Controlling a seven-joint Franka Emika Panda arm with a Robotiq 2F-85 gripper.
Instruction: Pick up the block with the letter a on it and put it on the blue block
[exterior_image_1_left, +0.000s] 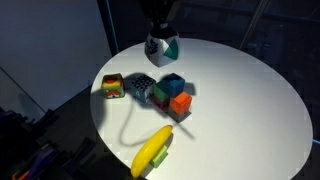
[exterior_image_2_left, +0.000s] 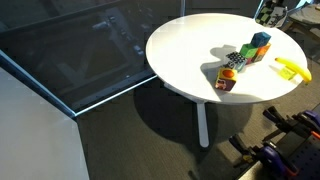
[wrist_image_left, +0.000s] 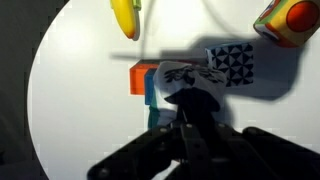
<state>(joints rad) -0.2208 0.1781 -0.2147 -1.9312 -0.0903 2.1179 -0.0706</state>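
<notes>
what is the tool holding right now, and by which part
The block with the letter a, pinched in the tool on opposite sides near its top. The exact contact spots are partly hidden.

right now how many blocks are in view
8: lettered block in the gripper; yellow-red cube, checkered cube, blue block, green block, dark red block under it and orange cube clustered on the table; small green block by the banana. Another may be hidden.

Looks like an office or lab corner to me: round white desk (exterior_image_2_left: 180, 50) on a single pedestal leg (exterior_image_2_left: 203, 122), dark floor (exterior_image_2_left: 140, 135) that reads like carpet, big dark glass partition (exterior_image_2_left: 70, 50) right beside it. Toy blocks (exterior_image_1_left: 165, 92) and a toy banana (exterior_image_1_left: 152, 150) on top give it a test-bench feel
</notes>
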